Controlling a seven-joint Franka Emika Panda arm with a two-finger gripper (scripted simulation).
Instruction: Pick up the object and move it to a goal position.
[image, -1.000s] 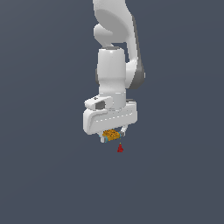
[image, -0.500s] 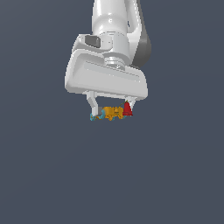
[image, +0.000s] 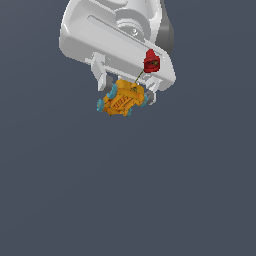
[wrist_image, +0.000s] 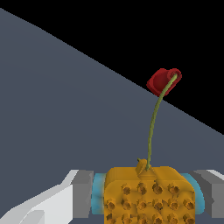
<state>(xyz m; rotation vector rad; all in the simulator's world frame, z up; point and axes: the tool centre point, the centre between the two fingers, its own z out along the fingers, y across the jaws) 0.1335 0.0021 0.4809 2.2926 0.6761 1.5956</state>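
The hand (image: 126, 89) is clamped on the orange blocky piece (image: 122, 100), one finger against each cyan end, holding it off the grey floor (image: 128, 200). A thin green stem joins the piece to the red flower, which is part of the held toy.

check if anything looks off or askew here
The orange piece sits square between the gripper fingers. Nothing looks damaged or dropped; a thin green stem runs from it to the red flower.
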